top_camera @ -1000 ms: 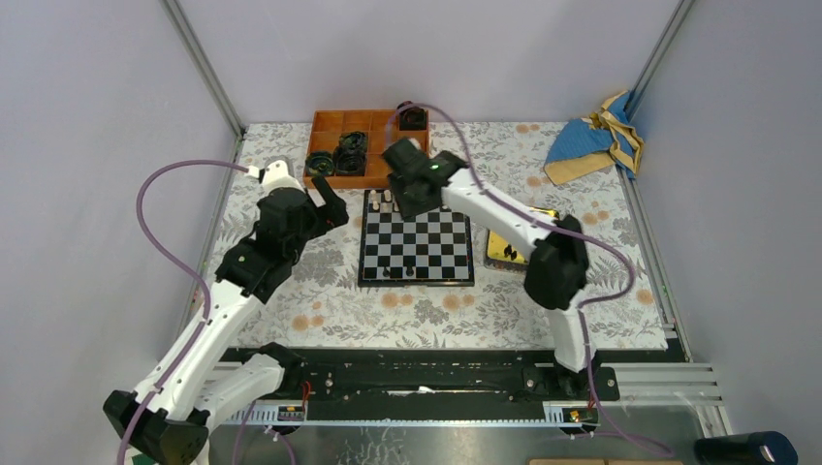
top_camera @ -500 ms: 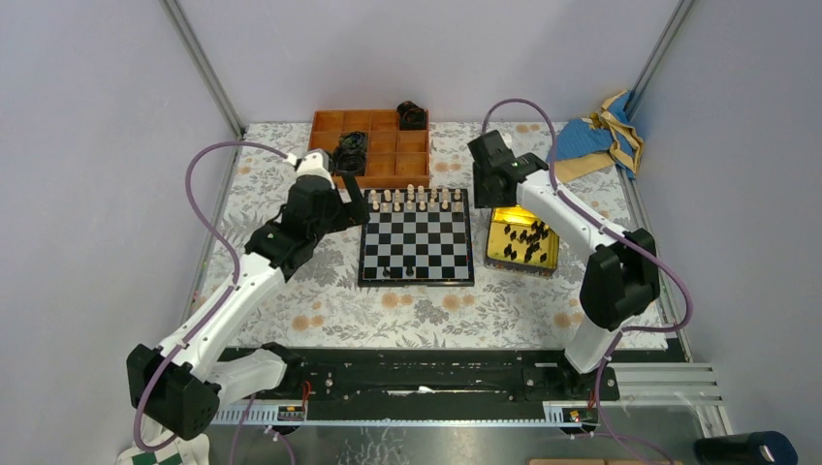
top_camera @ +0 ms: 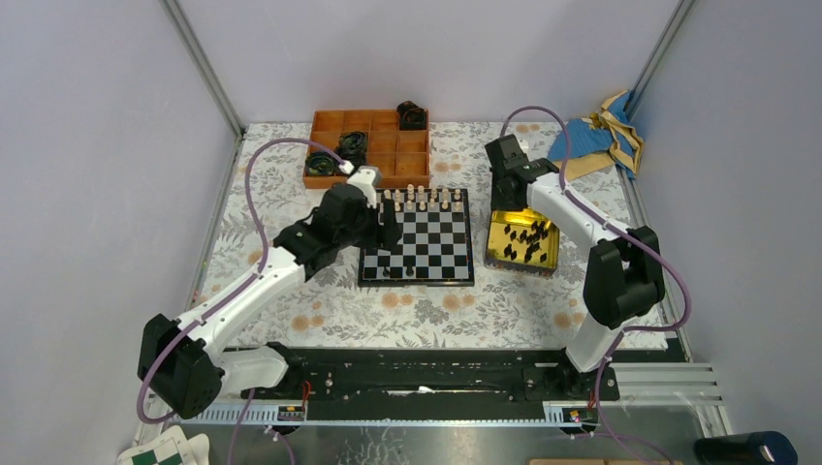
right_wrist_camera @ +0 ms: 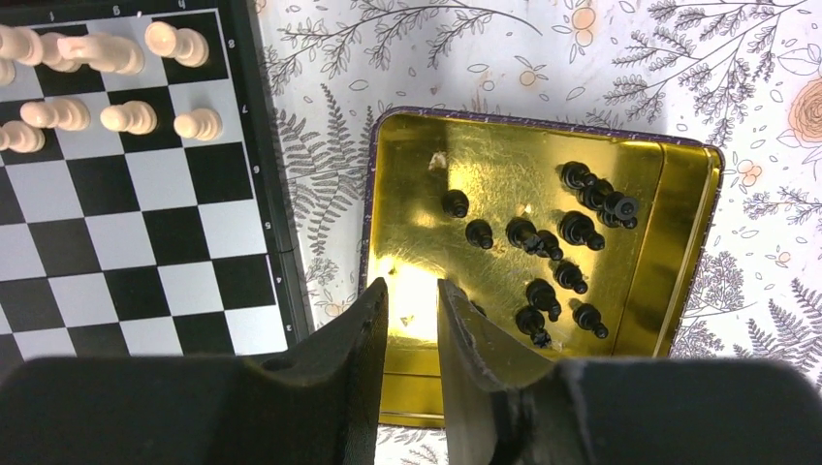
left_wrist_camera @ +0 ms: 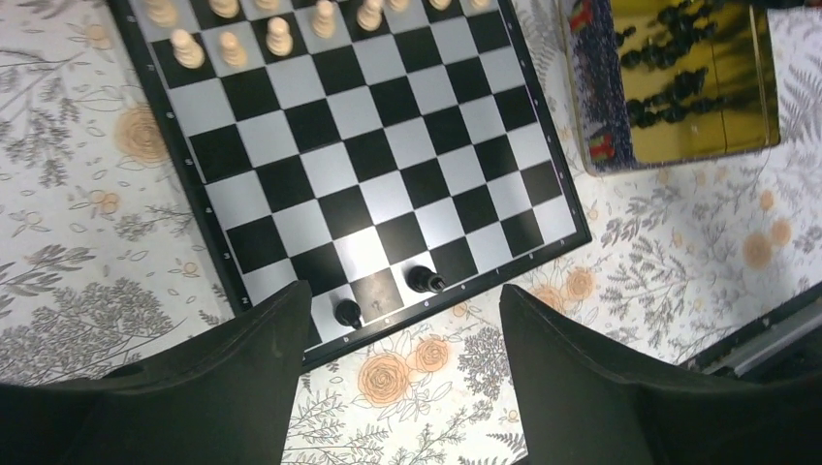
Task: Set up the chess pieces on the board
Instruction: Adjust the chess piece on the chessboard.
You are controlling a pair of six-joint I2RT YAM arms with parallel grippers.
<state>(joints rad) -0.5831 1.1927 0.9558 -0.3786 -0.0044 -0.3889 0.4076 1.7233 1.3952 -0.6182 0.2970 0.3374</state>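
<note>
The board (top_camera: 426,247) lies mid-table, with cream chessmen (top_camera: 417,201) along its far rows. Two black chess pieces (left_wrist_camera: 424,280) stand on its near row, also seen from above (top_camera: 410,271). Several more black pieces (right_wrist_camera: 543,242) lie in a gold tin (right_wrist_camera: 679,291) right of the board. My left gripper (left_wrist_camera: 402,295) is wide open and empty above the board's near-left edge (top_camera: 388,225). My right gripper (right_wrist_camera: 409,291) hovers over the tin's left part (top_camera: 506,184). Its jaws stand a narrow gap apart, with nothing between them.
An orange compartment tray (top_camera: 383,160) with black coiled rings (top_camera: 351,145) stands behind the board. A blue and yellow cloth (top_camera: 591,145) lies at the back right. The gold tin (top_camera: 494,254) sits a short way from the board's right edge.
My right arm swung from the middle of the board's far edge to above the gold tin. My left gripper moved right, from beside the board to over its left side.
</note>
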